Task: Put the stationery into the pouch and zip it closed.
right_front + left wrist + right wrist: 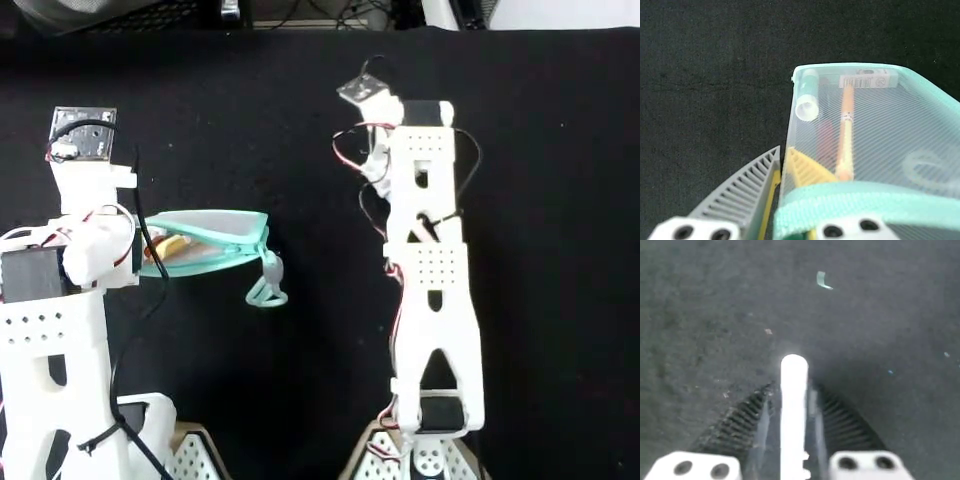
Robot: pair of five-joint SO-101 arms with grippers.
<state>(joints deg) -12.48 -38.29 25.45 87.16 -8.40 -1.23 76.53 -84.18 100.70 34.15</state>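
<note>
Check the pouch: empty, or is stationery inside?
Not empty. Through the clear wall of the pouch, the left wrist view shows an orange pencil and a white-capped tube lying inside.

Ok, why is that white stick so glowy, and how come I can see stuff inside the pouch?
Right wrist view: the white stick between the fingers catches the light and glows against the dark cloth. Left wrist view: the pouch wall is see-through, so the pencil shows through it. High view: hardly any shadows show on the dark cloth.
</note>
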